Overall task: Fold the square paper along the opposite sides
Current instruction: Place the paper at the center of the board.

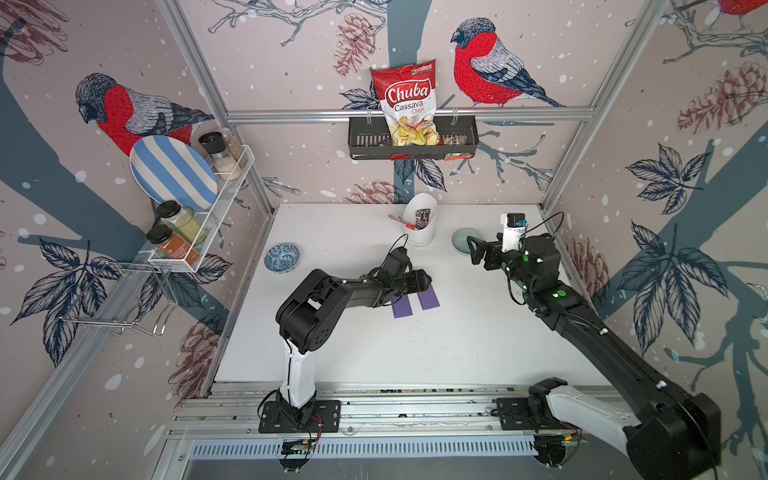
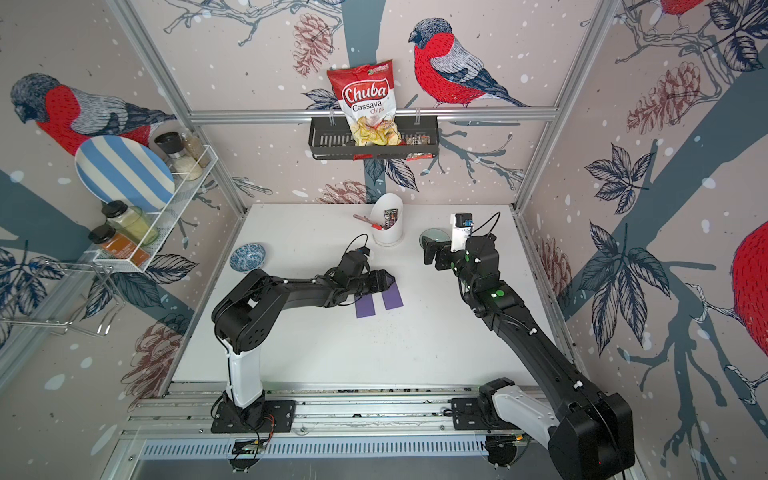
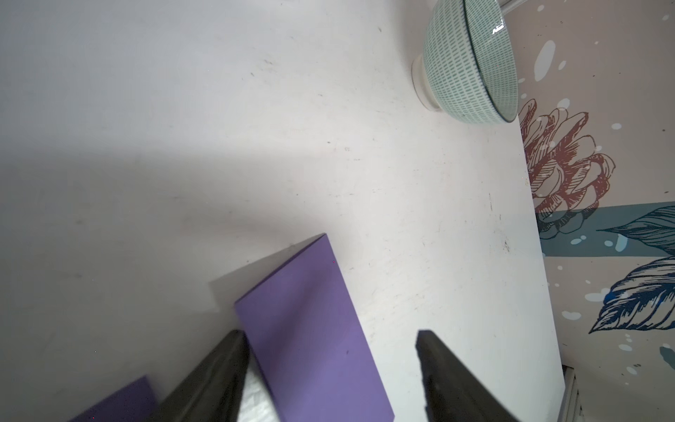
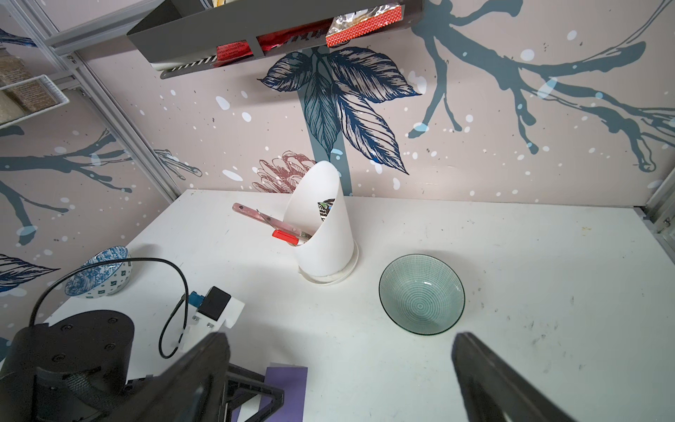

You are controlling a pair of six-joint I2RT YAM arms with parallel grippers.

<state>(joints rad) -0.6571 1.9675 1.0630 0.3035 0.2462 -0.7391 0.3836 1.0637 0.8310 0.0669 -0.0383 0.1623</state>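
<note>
Near the centre of the surface [image 1: 457, 345], the square paper [image 1: 429, 300] lies as two purple panels with a pale strip between, partly under the left end effector [image 3: 328, 334], which stands released, jaws apart astride one panel. The right end effector [image 4: 339, 338] is likewise released and empty, raised near the green bowl [image 4: 422, 294], well apart from the paper. Assessment: sheet is light, thin and limp, likely to slide or spring back; one panel's edge sits lifted, casting shadow. Best purchase: a free outer edge or corner. Open room lies toward the near side; white holder [image 1: 420, 224] and bowl crowd the far side.
</note>
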